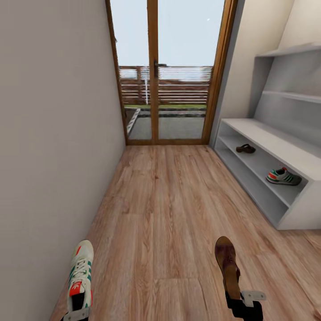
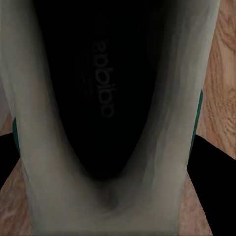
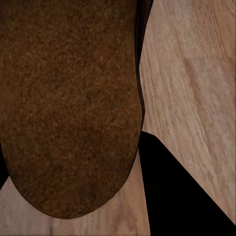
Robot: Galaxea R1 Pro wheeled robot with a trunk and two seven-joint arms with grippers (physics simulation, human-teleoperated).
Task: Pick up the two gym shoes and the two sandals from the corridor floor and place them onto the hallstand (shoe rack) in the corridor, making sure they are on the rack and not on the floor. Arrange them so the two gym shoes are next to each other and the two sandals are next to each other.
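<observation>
In the head view my left gripper (image 1: pixel 76 314) is shut on the heel of a white gym shoe (image 1: pixel 81 272), toe pointing away, above the corridor floor (image 1: pixel 165 214). The left wrist view looks into that gym shoe's dark inside (image 2: pixel 103 98). My right gripper (image 1: pixel 244 301) is shut on the heel of a brown sandal (image 1: pixel 227 265), whose insole (image 3: pixel 69 98) looms large in the right wrist view. The hallstand (image 1: pixel 267 138) stands at the right wall. On its middle shelf lie the other sandal (image 1: pixel 245 149) toward the far end and the other gym shoe (image 1: pixel 283 177) nearer to me, well apart.
A plain wall (image 1: pixel 53 133) runs close along the left. A wood-framed glass door (image 1: pixel 171 71) closes the corridor's far end. Floating shelves (image 1: pixel 290 51) hang above the bench. Open plank floor lies between me and the rack.
</observation>
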